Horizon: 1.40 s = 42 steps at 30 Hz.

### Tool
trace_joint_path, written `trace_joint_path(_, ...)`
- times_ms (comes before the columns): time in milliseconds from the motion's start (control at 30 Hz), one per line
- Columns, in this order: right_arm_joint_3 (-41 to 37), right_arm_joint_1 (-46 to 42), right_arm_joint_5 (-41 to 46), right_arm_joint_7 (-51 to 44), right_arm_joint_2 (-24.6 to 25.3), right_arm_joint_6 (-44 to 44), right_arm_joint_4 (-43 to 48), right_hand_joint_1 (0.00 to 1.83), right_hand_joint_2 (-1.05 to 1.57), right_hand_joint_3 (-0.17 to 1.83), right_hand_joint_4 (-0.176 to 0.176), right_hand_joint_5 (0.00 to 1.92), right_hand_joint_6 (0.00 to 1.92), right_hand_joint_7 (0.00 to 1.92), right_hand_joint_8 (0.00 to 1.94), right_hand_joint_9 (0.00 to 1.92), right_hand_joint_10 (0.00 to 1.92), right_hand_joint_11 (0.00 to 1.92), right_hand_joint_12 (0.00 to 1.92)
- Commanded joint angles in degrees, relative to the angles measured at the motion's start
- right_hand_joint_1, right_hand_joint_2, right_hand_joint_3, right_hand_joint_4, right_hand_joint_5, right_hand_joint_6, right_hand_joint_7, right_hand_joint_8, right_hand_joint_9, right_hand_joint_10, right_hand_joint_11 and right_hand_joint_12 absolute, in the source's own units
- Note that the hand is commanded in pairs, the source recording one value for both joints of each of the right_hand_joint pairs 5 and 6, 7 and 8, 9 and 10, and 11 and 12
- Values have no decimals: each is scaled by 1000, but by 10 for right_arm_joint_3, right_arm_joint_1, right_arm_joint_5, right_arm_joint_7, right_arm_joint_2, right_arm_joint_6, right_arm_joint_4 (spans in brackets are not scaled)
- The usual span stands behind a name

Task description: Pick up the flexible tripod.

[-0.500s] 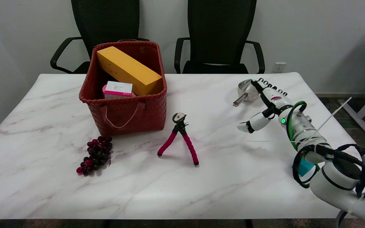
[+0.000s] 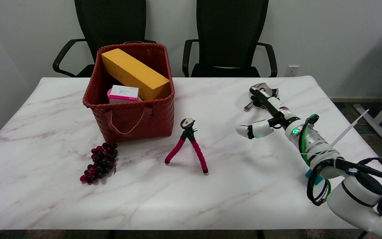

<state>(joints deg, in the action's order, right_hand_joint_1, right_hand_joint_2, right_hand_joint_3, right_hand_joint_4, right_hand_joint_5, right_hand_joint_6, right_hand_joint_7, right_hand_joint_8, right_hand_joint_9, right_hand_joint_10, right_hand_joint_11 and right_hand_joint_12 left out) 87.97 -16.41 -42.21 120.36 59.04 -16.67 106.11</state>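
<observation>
The right hand (image 2: 266,111) is held above the right part of the marble table (image 2: 45,186), with nothing in its grasp. Its thumb is stretched out toward the left, well apart from the other fingers (image 2: 260,93), which are extended toward the far side of the table. A metal object (image 2: 250,105) is largely hidden behind the hand, so contact cannot be judged.

One flexible tripod (image 2: 188,146) is seen standing upright near the table's middle, on red-pink legs under a black head, well apart from the hand and just in front of the basket's right corner. One woven red basket (image 2: 129,113) is placed behind it, in which one long yellow box (image 2: 134,74) and one small white-and-pink box (image 2: 123,93) are contained. One bunch of dark grapes (image 2: 99,162) is laid left of the tripod. Two black office chairs (image 2: 232,36) are set behind the table.
</observation>
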Motion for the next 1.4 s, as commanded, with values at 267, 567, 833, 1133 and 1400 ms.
trace_joint_path(267,-72,-64,62,113,42,192,2,1134,264,855,0,58,58,181,181,194,194,0,0)
trace_joint_path(567,-66,-68,86,113,45,258,-5,1120,186,906,0,0,0,125,125,141,141,0,0)
trace_joint_path(833,-21,-60,86,113,41,265,-12,1102,144,958,0,0,0,65,65,79,79,0,0)
trace_joint_path(1133,40,-8,86,109,51,265,-60,1089,143,922,0,0,0,0,0,39,39,0,0)
trace_joint_path(1400,73,36,81,107,65,265,-95,1071,172,885,0,0,0,0,0,0,0,0,0)
